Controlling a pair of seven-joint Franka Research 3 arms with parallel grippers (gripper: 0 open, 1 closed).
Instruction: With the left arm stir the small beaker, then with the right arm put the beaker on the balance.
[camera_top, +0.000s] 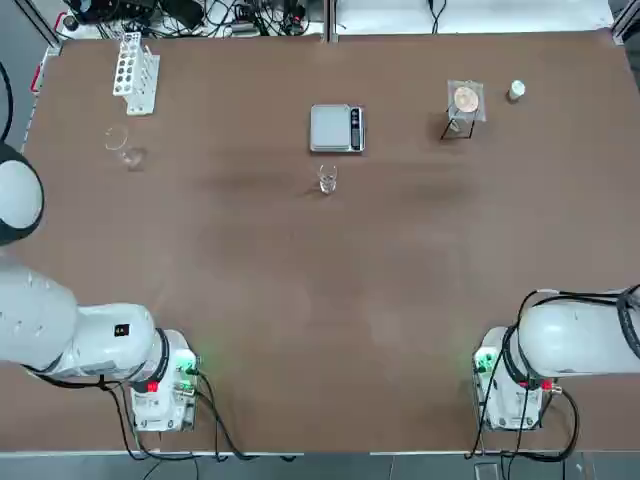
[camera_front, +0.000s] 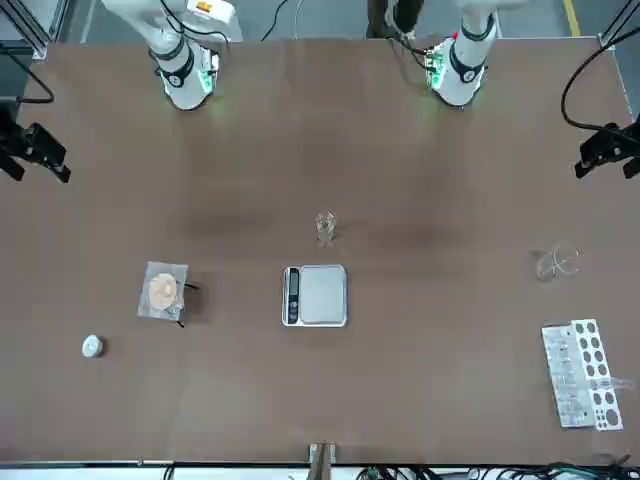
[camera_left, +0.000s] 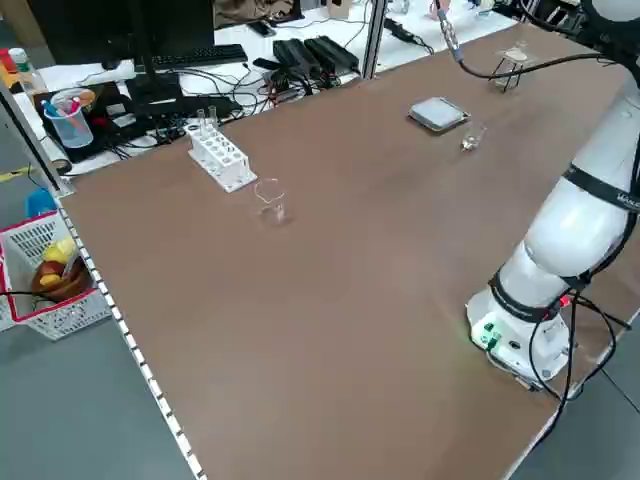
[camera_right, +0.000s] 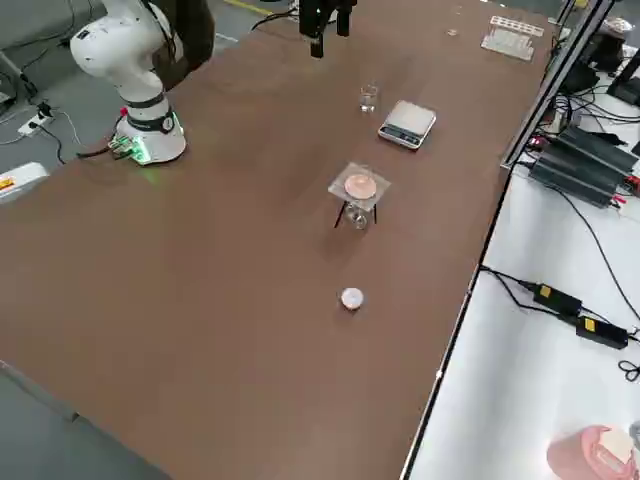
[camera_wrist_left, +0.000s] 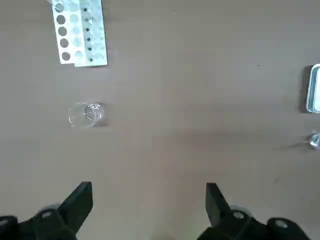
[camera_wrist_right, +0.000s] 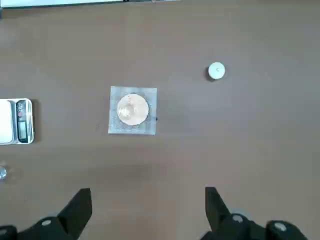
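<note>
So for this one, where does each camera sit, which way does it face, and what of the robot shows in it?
Top: overhead, looking down; both arm bases at the bottom; balance centre.
Front: across the table, facing the robot; bases at the top; small beaker near the middle.
Left side: raised, diagonal; one arm at right.
Right side: raised, diagonal; one arm's base.
Left wrist: looks down past the open left gripper at the test-tube rack.
Right wrist: looks down past the open right gripper.
Shared: the top and front views both show balance and beaker.
</note>
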